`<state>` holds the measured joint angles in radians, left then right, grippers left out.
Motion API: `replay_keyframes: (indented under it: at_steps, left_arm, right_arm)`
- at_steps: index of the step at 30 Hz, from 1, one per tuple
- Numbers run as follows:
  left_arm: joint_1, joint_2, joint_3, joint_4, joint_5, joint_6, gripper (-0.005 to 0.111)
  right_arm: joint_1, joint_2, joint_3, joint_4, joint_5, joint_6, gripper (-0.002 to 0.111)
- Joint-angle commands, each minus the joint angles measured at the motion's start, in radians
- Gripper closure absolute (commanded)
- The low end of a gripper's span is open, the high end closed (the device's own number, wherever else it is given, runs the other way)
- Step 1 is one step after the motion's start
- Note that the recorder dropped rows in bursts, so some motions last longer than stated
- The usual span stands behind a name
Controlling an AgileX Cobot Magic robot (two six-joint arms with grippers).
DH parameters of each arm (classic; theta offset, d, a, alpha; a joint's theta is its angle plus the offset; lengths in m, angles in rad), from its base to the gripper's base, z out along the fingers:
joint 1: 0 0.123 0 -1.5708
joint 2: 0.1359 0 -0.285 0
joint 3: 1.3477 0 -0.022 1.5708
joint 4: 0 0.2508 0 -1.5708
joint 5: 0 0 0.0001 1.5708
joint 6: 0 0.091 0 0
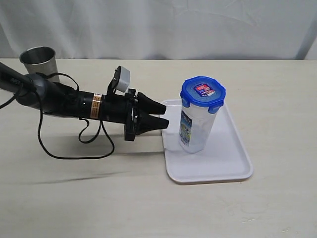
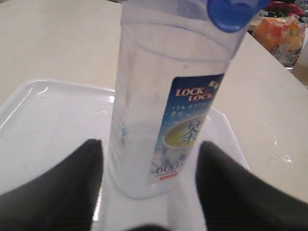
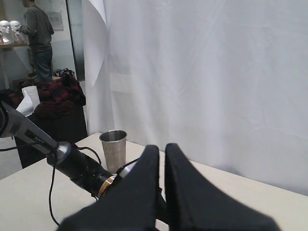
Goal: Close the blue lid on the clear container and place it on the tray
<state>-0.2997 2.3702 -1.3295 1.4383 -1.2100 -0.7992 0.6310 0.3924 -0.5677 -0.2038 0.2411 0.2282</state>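
Observation:
The clear container stands upright on the white tray, and the blue lid sits on its top. My left gripper lies low over the tray's left edge, pointing at the container from the left, a short gap away. It is open with nothing between its fingers. The left wrist view looks past both fingertips at the container, its printed label, a corner of the lid and the tray. My right gripper is shut on nothing and is outside the exterior view.
A steel cup stands at the table's back left, behind the left arm; it also shows in the right wrist view. A black cable loops on the table under the left arm. A white curtain hangs behind the table.

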Motion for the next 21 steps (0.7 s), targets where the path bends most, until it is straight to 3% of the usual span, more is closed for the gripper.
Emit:
replay_keyframes:
  at_steps: [1, 4, 7, 9, 11, 17, 21]
  left_arm:
    - [0.039, -0.060, -0.001, 0.058, -0.011, -0.163, 0.076]
    - [0.085, -0.115, -0.001, 0.132, -0.011, -0.301, 0.107]
    - [0.101, -0.164, -0.001, 0.207, 0.056, -0.416, 0.107]
    - [0.101, -0.220, 0.002, 0.302, 0.202, -0.533, 0.107]
    - [0.101, -0.269, 0.018, 0.306, 0.341, -0.631, 0.107]
    - [0.101, -0.457, 0.170, 0.269, 0.714, -0.680, 0.107]
    - [0.101, -0.560, 0.254, 0.269, 0.839, -0.683, 0.107]
  right_arm:
    - [-0.005, -0.004, 0.006, 0.006, -0.005, 0.003, 0.104]
    - [-0.005, -0.004, 0.006, 0.006, -0.005, 0.003, 0.104]
    - [-0.005, -0.004, 0.006, 0.006, -0.005, 0.003, 0.104]
    - [-0.005, -0.004, 0.006, 0.006, -0.005, 0.003, 0.104]
    - [-0.005, -0.004, 0.006, 0.006, -0.005, 0.003, 0.104]
    - [-0.005, -0.004, 0.006, 0.006, -0.005, 0.003, 0.104]
    - [-0.005, -0.004, 0.006, 0.006, -0.005, 0.003, 0.104]
